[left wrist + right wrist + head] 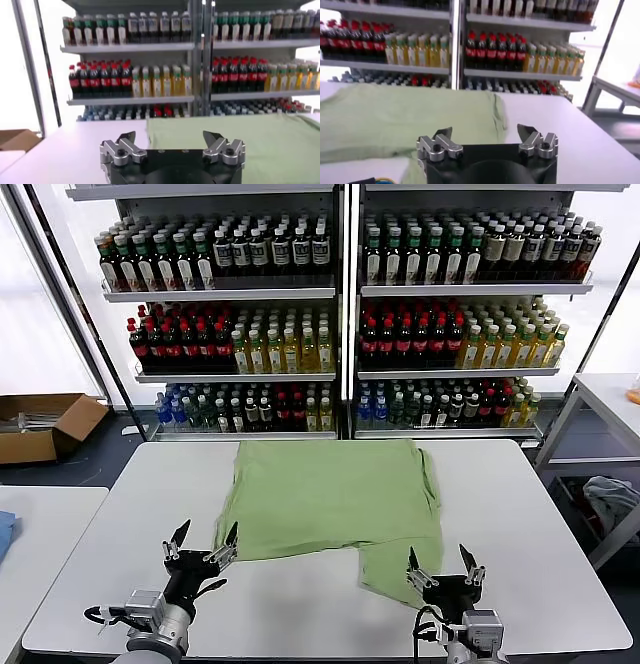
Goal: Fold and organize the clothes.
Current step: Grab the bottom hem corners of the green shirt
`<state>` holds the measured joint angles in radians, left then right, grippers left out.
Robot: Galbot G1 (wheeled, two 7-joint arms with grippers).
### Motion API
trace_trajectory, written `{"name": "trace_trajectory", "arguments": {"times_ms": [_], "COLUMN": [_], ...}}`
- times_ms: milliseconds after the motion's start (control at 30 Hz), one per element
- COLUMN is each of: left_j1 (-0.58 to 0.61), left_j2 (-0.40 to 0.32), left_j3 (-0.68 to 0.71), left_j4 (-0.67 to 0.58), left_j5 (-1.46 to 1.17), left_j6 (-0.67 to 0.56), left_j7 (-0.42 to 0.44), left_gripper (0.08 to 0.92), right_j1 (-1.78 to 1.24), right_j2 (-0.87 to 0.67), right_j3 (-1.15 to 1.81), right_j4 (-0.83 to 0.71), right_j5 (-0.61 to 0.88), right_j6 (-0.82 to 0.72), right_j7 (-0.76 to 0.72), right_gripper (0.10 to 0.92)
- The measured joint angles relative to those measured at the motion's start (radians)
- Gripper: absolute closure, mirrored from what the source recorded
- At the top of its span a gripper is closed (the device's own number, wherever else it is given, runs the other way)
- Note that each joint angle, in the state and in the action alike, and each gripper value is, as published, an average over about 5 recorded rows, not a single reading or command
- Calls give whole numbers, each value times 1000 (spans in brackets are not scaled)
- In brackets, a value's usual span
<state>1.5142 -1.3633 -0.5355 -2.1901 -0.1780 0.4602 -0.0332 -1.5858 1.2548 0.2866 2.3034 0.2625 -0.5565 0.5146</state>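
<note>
A light green shirt (325, 499) lies flat in the middle of the white desk (540, 524). It looks partly folded already, with one flap sticking out at the near edge on the robot's right side.

The left gripper (200, 546) hangs just by the shirt's near left corner, and its fingers are spread wide with nothing in them. The right gripper (445, 569) hangs just beside the flap that sticks out. Its fingers are spread wide too, and empty.

I think the robot is getting ready for the next fold. Each gripper would need to go down and pinch the near edge of the shirt, then lift it and lay it over toward the far side.

Behind the desk stand tall shelves (345, 289) full of drink bottles. A cardboard box (45, 424) sits on the floor to the left. Nothing lies on the shirt or blocks the way.
</note>
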Motion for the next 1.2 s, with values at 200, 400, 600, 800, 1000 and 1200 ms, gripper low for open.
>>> {"name": "trace_trajectory", "arguments": {"times_ms": [200,400,600,800,1000,1200], "left_j1": [-5,-12,-31,-55,-77,-90], "left_j2": [17,35,48,57,67,76], "left_j3": [6,11,13,18,17,18], "left_j4": [22,48,76,110,147,173], "left_j5": [-4,-9,-23,-34,-46,-55], "left_j6": [43,74,92,101,106,110], "left_j7": [2,3,2,-6,-10,-11], "left_gripper": [177,177,177,177,177,177], "right_j1": [4,4,7,5,12,22], "right_j2": [12,22,30,41,55,61], "right_j3": [-16,-34,-39,-50,-60,-69], "right_j4": [-20,-37,-52,-67,-82,-99], "right_j5": [10,17,23,28,30,30], "right_j6": [-8,-15,-18,-20,-21,-22], "right_j7": [30,55,69,71,79,90], "right_gripper": [203,203,203,203,203,203]}}
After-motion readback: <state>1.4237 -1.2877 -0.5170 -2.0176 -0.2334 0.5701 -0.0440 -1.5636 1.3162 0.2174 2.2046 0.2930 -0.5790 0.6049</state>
